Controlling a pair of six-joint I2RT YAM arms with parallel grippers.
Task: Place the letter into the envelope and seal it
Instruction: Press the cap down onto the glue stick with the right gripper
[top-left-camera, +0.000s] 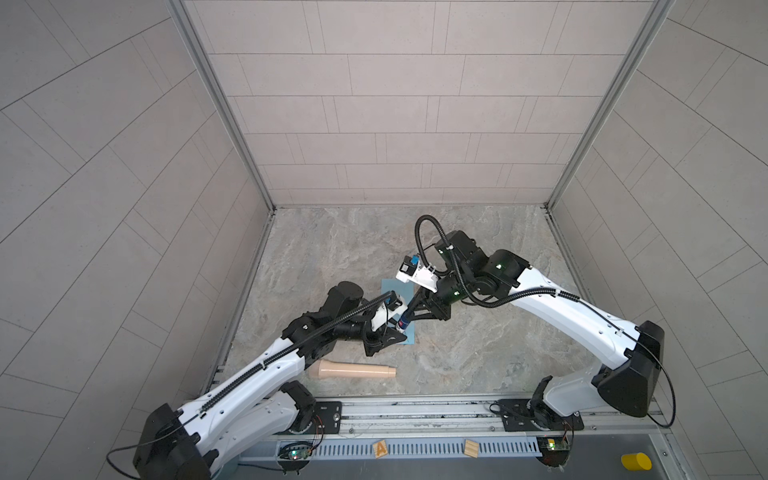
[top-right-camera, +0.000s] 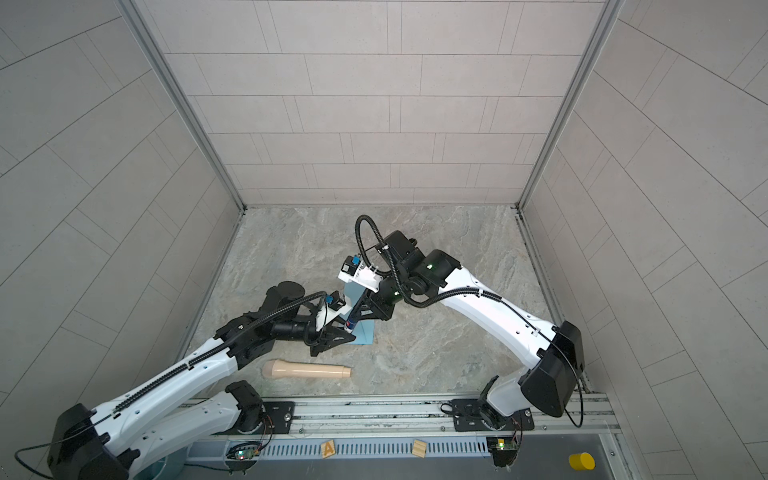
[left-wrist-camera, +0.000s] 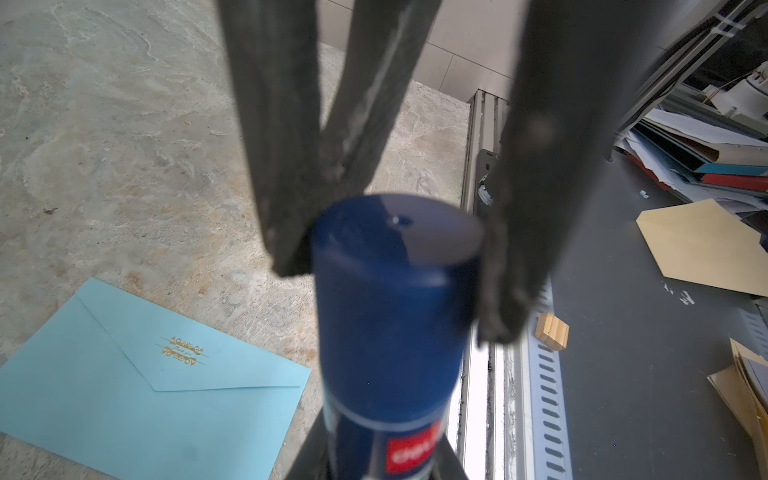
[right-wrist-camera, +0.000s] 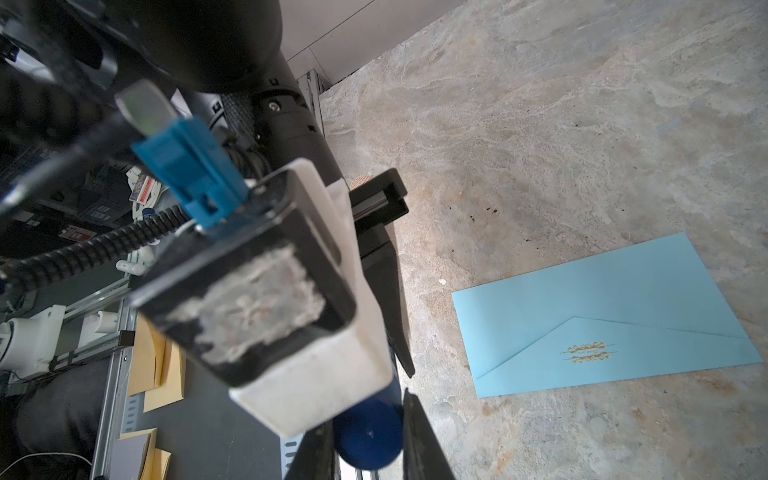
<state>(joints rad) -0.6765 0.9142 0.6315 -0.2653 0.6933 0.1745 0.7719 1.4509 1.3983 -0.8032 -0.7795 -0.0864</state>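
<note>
right gripper (right-wrist-camera: 368, 440) pinched the blue cap (left-wrist-camera: 395, 249) of the glue stick (top-left-camera: 404, 323), left gripper (left-wrist-camera: 378, 457) its barrel, over the flat, flap-down envelope (right-wrist-camera: 602, 316) mid-table (top-left-camera: 478, 353), partly hiding it from above. beige tube (top-left-camera: 353, 370) lay at its seven o'clock.

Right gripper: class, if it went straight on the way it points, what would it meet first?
The glue stick that the right gripper clamps. Past it, likely the left gripper, which holds the stick's other end; depth is unclear.
</note>
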